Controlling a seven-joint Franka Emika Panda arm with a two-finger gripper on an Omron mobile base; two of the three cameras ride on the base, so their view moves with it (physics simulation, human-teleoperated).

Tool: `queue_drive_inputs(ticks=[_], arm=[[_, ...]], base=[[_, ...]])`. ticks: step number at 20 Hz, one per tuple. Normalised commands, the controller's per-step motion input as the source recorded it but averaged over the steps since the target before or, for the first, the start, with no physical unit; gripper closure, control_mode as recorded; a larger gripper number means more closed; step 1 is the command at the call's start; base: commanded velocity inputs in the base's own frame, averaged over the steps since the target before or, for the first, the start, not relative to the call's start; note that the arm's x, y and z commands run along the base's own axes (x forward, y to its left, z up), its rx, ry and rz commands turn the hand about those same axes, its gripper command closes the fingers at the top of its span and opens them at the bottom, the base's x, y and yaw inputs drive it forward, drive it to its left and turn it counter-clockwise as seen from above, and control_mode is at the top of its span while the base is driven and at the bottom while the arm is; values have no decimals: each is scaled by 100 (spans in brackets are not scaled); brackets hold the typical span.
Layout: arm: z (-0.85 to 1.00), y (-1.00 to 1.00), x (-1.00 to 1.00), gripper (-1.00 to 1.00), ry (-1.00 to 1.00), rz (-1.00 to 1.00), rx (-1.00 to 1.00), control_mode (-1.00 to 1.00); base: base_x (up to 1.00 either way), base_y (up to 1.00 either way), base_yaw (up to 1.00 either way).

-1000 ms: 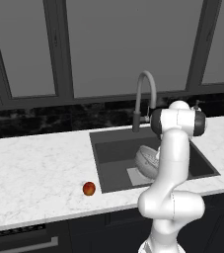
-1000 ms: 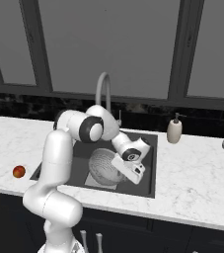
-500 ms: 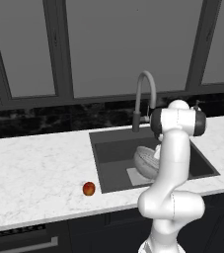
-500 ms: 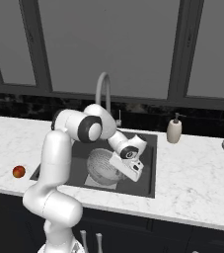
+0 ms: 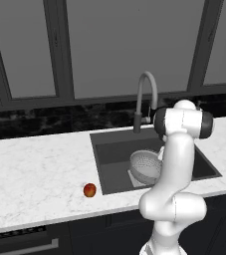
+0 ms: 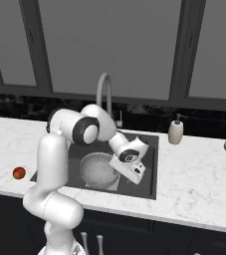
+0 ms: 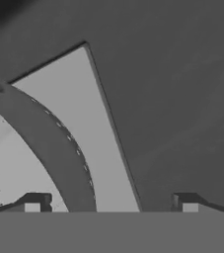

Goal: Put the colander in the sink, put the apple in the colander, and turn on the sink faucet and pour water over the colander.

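My gripper (image 7: 111,202) is released, straddling the rim of the colander (image 6: 98,170), which sits in the sink (image 6: 149,179). The apple (image 5: 89,190) lies on the counter (image 5: 30,174), left of the sink.

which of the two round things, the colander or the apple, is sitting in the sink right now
The colander, the wide silvery perforated bowl, sits in the sink. The apple lies on the counter outside it.

Beige soap dispenser (image 6: 175,132) upright on white marble counter (image 6: 194,184).
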Motion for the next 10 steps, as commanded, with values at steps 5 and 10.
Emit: queue_drive_inputs(ticks=[5, 10], arm=[[47, 0, -27, -100, -22, 2, 0, -100], [69, 0, -36, -100, -26, 0, 0, -100]], base=[[0, 0, 0], [0, 0, 0]])
